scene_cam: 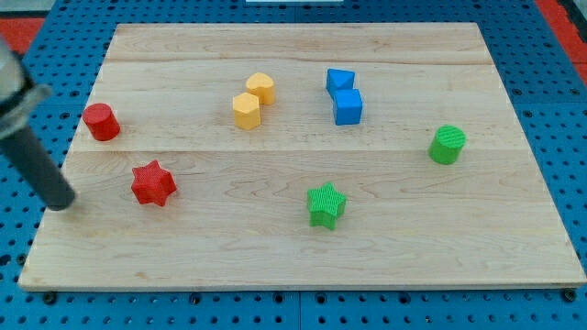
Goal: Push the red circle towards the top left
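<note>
The red circle [101, 122] is a short red cylinder near the wooden board's left edge, at mid height in the view. My tip [62, 203] rests at the board's left edge, below and left of the red circle and apart from it. A red star [153, 183] lies right of my tip, below the red circle. The dark rod runs up to the view's left edge.
Two yellow blocks [252, 100] touch near the top middle. Two blue blocks [344, 95] touch to their right. A green star [326, 203] lies at lower middle. A green cylinder [448, 144] stands at the right. The wooden board [293, 257] lies on a blue pegboard.
</note>
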Robot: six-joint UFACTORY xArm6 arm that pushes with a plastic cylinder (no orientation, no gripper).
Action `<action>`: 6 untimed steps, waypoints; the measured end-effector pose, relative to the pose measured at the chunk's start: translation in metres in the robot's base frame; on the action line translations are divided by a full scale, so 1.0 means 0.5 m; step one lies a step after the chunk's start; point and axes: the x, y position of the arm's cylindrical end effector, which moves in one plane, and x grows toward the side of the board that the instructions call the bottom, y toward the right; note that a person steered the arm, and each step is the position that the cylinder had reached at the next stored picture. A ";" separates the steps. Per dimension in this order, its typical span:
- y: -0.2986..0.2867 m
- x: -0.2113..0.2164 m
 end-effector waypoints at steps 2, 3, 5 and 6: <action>0.039 -0.175; 0.093 -0.264; 0.099 -0.295; 0.098 -0.295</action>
